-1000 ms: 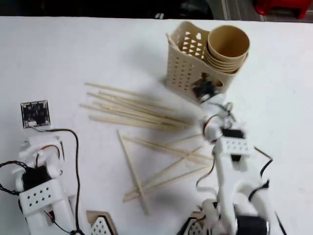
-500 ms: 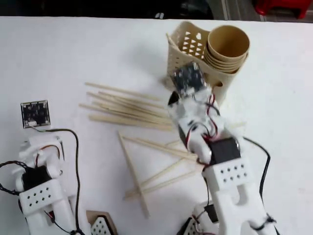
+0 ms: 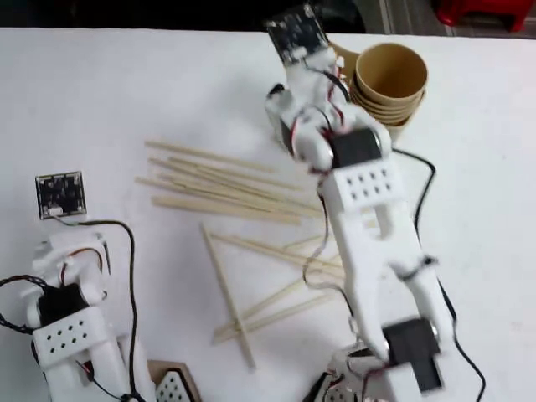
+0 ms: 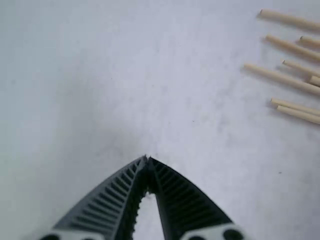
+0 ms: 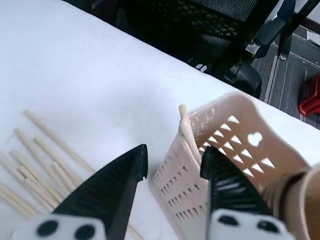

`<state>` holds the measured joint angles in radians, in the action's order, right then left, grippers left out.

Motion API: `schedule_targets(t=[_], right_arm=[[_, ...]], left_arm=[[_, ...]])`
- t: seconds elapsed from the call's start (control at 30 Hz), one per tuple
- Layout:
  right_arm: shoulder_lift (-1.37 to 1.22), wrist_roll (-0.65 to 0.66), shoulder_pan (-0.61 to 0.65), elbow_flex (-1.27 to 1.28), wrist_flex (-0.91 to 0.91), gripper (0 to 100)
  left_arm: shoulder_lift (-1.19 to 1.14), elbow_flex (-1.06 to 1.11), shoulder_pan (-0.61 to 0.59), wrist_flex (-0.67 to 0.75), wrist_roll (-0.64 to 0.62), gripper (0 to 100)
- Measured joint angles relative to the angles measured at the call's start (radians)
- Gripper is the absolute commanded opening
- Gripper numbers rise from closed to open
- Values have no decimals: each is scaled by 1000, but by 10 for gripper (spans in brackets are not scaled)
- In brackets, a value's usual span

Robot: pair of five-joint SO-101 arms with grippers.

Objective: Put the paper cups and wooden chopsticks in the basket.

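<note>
A tan slotted basket (image 5: 235,135) stands at the far side of the table, with a stack of paper cups (image 3: 391,79) in it. One wooden chopstick (image 5: 183,122) leans upright at the basket's corner. My right gripper (image 5: 172,160) is open above that corner, one finger outside the basket wall and one over its inside. Several loose chopsticks (image 3: 226,188) lie spread over the middle of the table, more of them crossing nearer the front (image 3: 276,285). My left gripper (image 4: 147,160) is shut and empty, low over bare table, short of the chopstick ends (image 4: 295,75).
The right arm (image 3: 360,193) stretches across the table's middle and covers most of the basket from above. The left arm (image 3: 63,322) sits at the front left corner. Beyond the table's far edge stand a dark chair (image 5: 200,25) and a red object (image 3: 486,10).
The right arm has moved from the near side of the basket further out over it, its gripper now at the basket's corner. The left arm has not moved.
</note>
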<state>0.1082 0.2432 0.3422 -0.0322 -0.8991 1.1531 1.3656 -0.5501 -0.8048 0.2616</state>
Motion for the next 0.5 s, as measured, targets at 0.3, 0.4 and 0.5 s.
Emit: schedule_targets(t=[0.3,0.4,0.5], right_arm=[[-336,0,-28,-377,-152,187],[-397,0,-46,-479,-201,187],[-433,0,-63,-546,-249,185]], left_arm=[[0,0,0,0,0,27],[0,0,0,0,0,27],[0,0,0,0,0,27]])
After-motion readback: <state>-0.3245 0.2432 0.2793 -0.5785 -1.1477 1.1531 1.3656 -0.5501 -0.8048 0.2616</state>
